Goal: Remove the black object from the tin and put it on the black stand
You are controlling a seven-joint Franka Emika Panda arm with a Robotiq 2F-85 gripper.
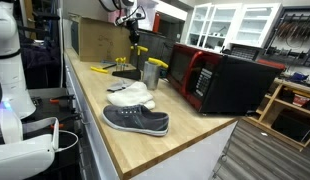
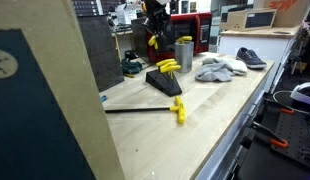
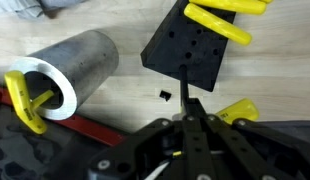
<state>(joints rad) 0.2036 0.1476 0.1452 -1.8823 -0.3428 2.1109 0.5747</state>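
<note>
My gripper (image 3: 189, 104) is shut on the black object (image 3: 183, 82), a slender dark shaft with a yellow part (image 3: 241, 112) beside the fingers. Its tip points at the near edge of the black stand (image 3: 191, 48), which carries yellow-handled tools (image 3: 221, 22). The silver tin (image 3: 73, 68) stands beside the stand with another yellow-handled tool (image 3: 25, 100) in its mouth. In both exterior views the gripper (image 1: 133, 36) (image 2: 155, 26) hangs above the stand (image 1: 124, 69) (image 2: 163, 80).
A grey shoe (image 1: 136, 121) and a white cloth (image 1: 130, 96) lie near the table's front. The red-and-black microwave (image 1: 220, 80) stands beside the tin. A long black tool with a yellow handle (image 2: 178, 109) lies on the wood. A cardboard box (image 1: 95, 38) stands behind.
</note>
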